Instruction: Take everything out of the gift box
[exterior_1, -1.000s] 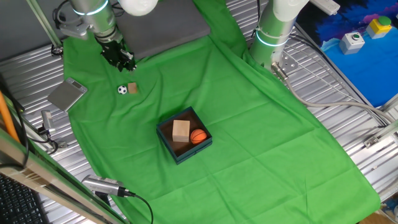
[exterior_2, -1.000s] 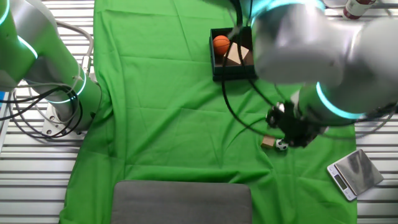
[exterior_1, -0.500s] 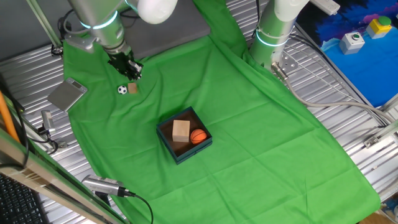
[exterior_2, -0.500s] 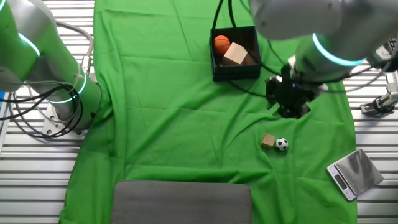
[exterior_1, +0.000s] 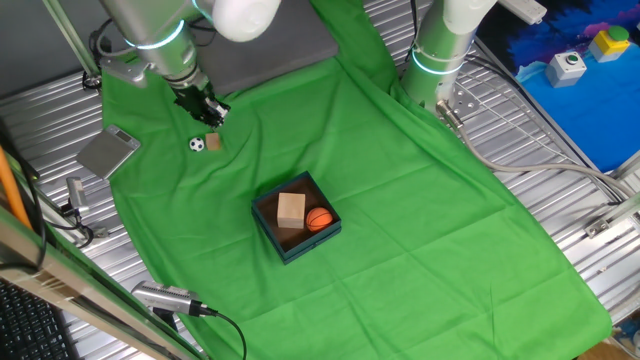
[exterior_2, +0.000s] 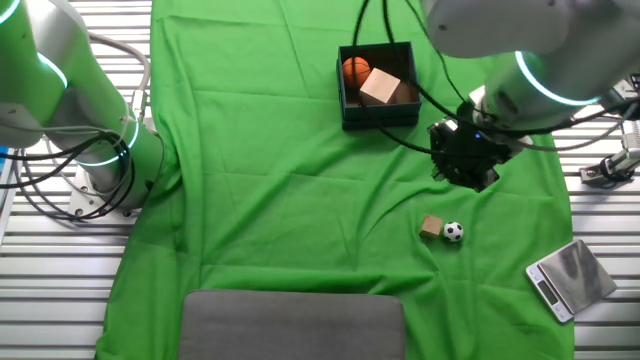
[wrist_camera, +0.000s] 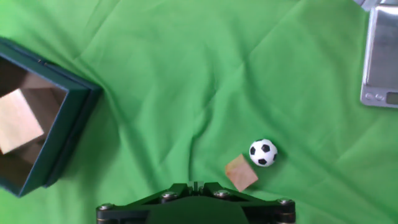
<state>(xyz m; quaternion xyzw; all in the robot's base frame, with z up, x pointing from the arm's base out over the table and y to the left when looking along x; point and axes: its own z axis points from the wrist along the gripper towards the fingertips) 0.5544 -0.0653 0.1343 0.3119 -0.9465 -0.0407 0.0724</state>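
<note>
Two toys already lie out on the green cloth, and two more wait inside the gift box, so by our judgement the task is about half done.

Going left to right in one fixed view, we first meet the flat grey digital scale at the cloth's left edge. Just right of it sits the tiny soccer ball, with a small brown block just beside it. The gripper hangs above these two, a little toward the far side, carrying nothing that we can see. Its fingers are closed, though they read as a dark cluster in both fixed views. Further right, near the middle of the surface, stands the gift box. It holds a larger tan wooden block on the left and the orange basketball on the right, close together.

The hand view confirms the layout: the box corner at the left edge, the brown block and ball lying near each other toward the middle, the scale at far right.

What is left, we judge, is to lift out the tan block and the basketball.
</note>
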